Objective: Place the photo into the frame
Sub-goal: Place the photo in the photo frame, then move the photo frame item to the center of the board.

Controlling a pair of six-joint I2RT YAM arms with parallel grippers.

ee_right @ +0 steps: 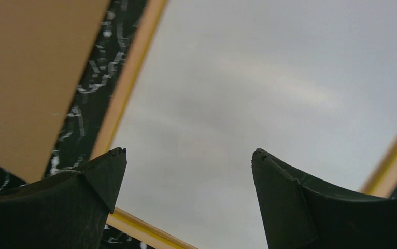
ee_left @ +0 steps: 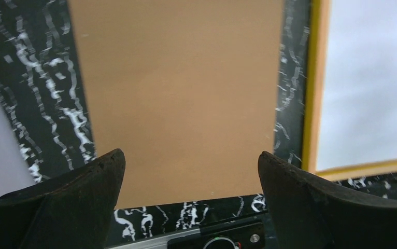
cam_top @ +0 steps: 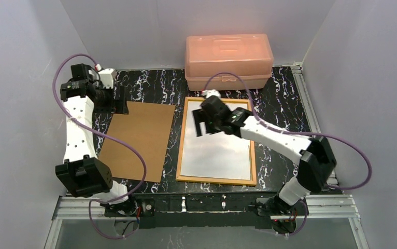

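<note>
My left gripper [cam_top: 119,100] and right gripper [cam_top: 199,124] are both spread wide, empty. The board [cam_top: 139,140] lies left of the frame [cam_top: 214,181], leaving its back open; what's lying pale inside is probably the photo [cam_top: 217,153], face down.

The far middle of the surface [cam_top: 155,83] is blocked by a salmon-pink box [cam_top: 228,61], which is set just behind the far edge of the frame [cam_top: 216,181]; only a thin gap is seen between them. A narrow strip of bare surface is found between the frame and the brown board [cam_top: 138,139]. The room above the frame's far left part is taken by the right tool [cam_top: 202,122], with its jaws spread wide, and the frame's right edge is crossed by the right arm [cam_top: 274,136]. The board's far left corner is crowded by the left tool [cam_top: 119,101], likewise spread wide. The sides and back are closed in by grey walls [cam_top: 20,104].
</note>
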